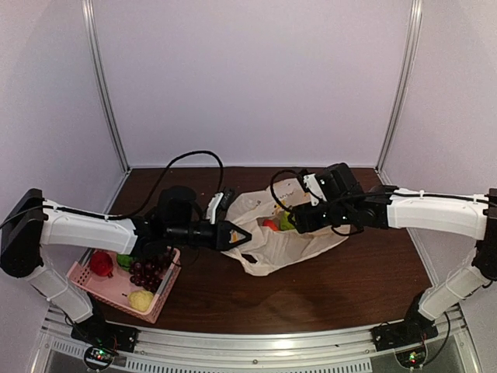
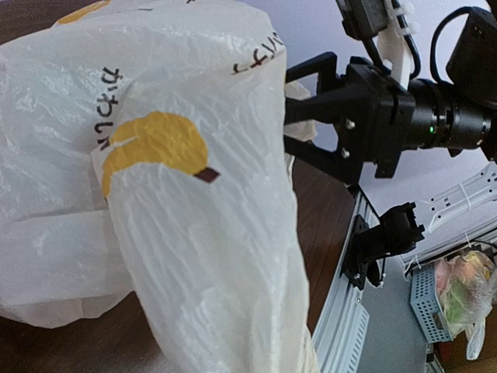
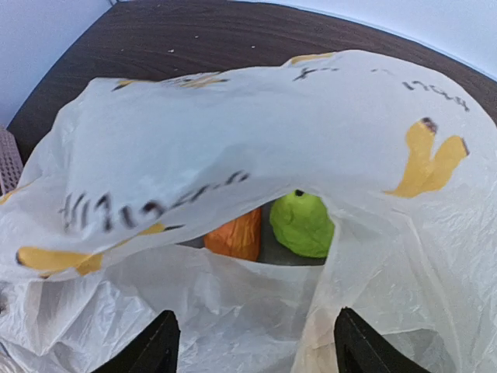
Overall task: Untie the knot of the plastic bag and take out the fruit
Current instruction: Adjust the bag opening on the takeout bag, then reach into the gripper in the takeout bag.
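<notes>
Thin, slippery plastic bag (image 1: 295, 245) slumped on table (image 1: 233, 299), mouth open; right gripper (image 3: 256, 315) gaped wide, empty, above likely light, firm green fruit (image 3: 303, 225), best pinched across its belly; left gripper (image 1: 242, 236) at bag's edge, grip unreadable.

The plastic bag (image 2: 194, 233) fills most of the left wrist view and runs off its left and bottom edges. It covers that gripper's own fingers, so whether they pinch the film cannot be told there. From above, the left gripper (image 1: 239, 235) meets the bag's left edge, too small to judge its grip.

Inside the bag's mouth, a green fruit (image 3: 303, 225) and an orange piece (image 3: 235, 233), possibly fruit too, show only in part, the rest lying under the film. The printing (image 3: 140, 206) on the bag's near fold is blurred.

Below the bag's mouth, the right gripper (image 3: 252, 350) shows just two dark fingers (image 3: 155, 346) set well apart, cut off by the bottom edge.

Left of the bag, the left arm (image 1: 93, 229) crosses a pink basket (image 1: 93, 284) and hides part of it.
</notes>
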Tool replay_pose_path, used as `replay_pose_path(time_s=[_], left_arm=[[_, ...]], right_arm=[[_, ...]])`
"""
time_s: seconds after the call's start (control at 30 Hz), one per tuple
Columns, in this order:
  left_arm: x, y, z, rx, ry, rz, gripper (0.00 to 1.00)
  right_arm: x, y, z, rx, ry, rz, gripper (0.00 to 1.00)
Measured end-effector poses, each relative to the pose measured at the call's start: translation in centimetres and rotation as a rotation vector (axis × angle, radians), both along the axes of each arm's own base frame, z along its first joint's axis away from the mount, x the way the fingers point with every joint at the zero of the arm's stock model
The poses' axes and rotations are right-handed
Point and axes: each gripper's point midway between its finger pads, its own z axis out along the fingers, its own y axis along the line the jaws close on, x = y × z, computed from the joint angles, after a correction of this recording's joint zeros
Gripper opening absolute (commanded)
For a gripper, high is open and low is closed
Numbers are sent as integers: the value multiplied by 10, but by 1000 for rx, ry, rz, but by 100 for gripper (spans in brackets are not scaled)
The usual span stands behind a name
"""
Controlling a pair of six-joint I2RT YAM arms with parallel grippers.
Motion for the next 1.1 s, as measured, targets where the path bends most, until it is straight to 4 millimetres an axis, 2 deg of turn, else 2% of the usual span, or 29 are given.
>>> replay_pose_path(time_s=[0.13,0.27,0.47,0.57,0.87,1.1], left_arm=[[2,-2,7,-20,-3,7,0],[3,-3,10,-29,-2,9,0],[3,-3,10,-32,2,11,0],[2,-2,15,-40,-3,12,0],[2,-1,20,-49,-10,11,0],[2,-1,20,-50,-10,11,0]], right_arm=[[-25,16,-4,26,14,51,66],[-28,19,-19,26,42,45,61],[-7,24,-42,-25,42,-24,59],[10,28,-43,-47,11,-74,59],[43,35,-46,-77,-45,-158,61],[68,29,-56,-121,-68,-225,62]])
